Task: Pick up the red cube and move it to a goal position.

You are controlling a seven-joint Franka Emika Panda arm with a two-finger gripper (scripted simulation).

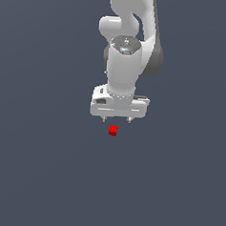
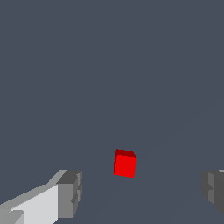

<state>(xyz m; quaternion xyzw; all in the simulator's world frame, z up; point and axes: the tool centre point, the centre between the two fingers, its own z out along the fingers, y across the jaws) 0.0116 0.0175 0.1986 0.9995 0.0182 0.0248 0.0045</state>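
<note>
The red cube (image 1: 113, 130) is a tiny bright red block on the dark grey floor, near the middle of the exterior view. It also shows in the wrist view (image 2: 125, 163). My white gripper (image 1: 117, 120) hangs just above it, pointing down, with its two short fingertips spread wide. In the wrist view the gripper (image 2: 142, 189) is open and empty, and the cube lies between the two grey fingertips (image 2: 71, 192), nearer to this one, touching neither.
The white arm (image 1: 127, 44) rises behind the gripper to the top of the exterior view. The plain dark grey floor (image 1: 34, 176) spreads all round. No goal marker shows.
</note>
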